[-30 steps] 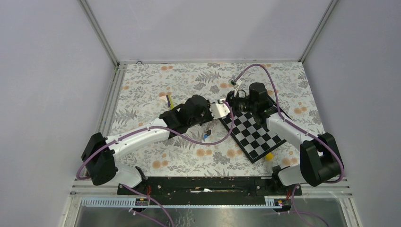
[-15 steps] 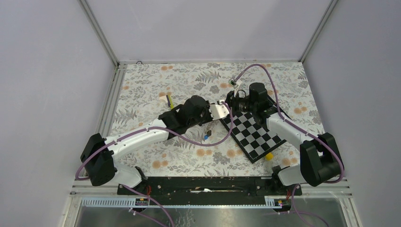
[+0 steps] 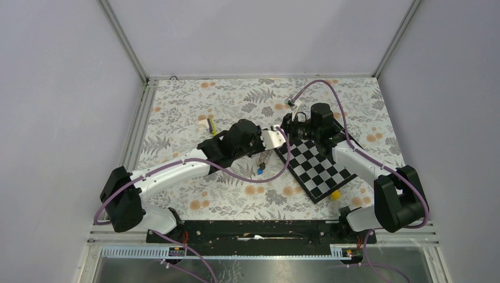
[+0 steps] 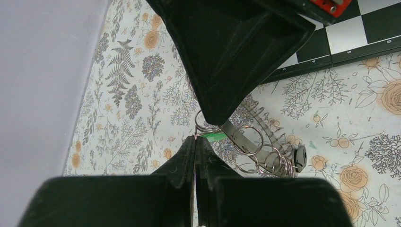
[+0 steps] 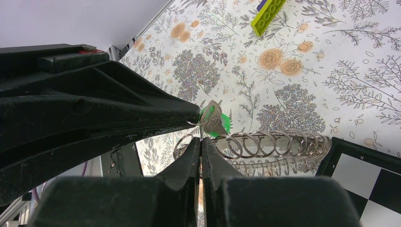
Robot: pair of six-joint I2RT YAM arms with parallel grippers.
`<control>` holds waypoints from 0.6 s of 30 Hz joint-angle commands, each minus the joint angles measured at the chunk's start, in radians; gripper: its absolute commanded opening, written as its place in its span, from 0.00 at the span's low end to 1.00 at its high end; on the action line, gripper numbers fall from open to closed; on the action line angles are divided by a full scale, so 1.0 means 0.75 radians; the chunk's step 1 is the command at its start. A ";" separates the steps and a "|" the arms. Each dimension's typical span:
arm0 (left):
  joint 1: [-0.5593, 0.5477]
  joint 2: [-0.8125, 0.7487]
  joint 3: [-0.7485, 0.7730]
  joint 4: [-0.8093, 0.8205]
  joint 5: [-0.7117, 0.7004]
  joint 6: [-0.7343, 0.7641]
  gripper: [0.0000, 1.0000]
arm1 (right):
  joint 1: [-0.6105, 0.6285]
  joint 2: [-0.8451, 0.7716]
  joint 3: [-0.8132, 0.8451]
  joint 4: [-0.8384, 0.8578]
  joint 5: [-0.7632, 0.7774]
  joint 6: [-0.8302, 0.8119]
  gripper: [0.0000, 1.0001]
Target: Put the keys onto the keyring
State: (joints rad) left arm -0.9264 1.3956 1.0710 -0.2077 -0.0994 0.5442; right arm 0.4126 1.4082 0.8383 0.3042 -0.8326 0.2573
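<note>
Wrist view, left: left gripper [image 4: 195, 141] pinched shut, apparently on the end loop of the keyring [image 4: 257, 149]. Wrist view, right: right gripper [image 5: 201, 141] closed on the keyring's wire beside the green key [image 5: 213, 119]; steadying the loop and feeding slowly seems best. Top view: floral table [image 3: 177, 106], checkerboard [image 3: 318, 168], blue key [image 3: 260, 171] hanging at the coil's lower end, pale walls [image 3: 59, 88].

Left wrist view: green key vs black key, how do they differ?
The green key sits at the coil's near end, where the left gripper and right gripper tips meet; the black key sits at its far end, clear of both. The green key is mostly hidden behind them; the black key's head shows plainly. Both touch the same coil.
</note>
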 commanded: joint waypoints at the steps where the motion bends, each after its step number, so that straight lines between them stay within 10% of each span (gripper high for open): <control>1: -0.004 -0.041 0.027 0.041 0.002 -0.019 0.00 | 0.006 -0.021 0.025 0.076 -0.027 -0.018 0.00; 18: -0.007 -0.012 0.038 0.012 0.049 -0.004 0.00 | 0.006 -0.019 0.023 0.082 -0.039 -0.014 0.00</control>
State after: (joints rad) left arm -0.9264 1.3956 1.0710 -0.2096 -0.0906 0.5446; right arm 0.4126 1.4082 0.8383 0.3042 -0.8333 0.2573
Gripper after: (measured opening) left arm 0.010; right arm 0.061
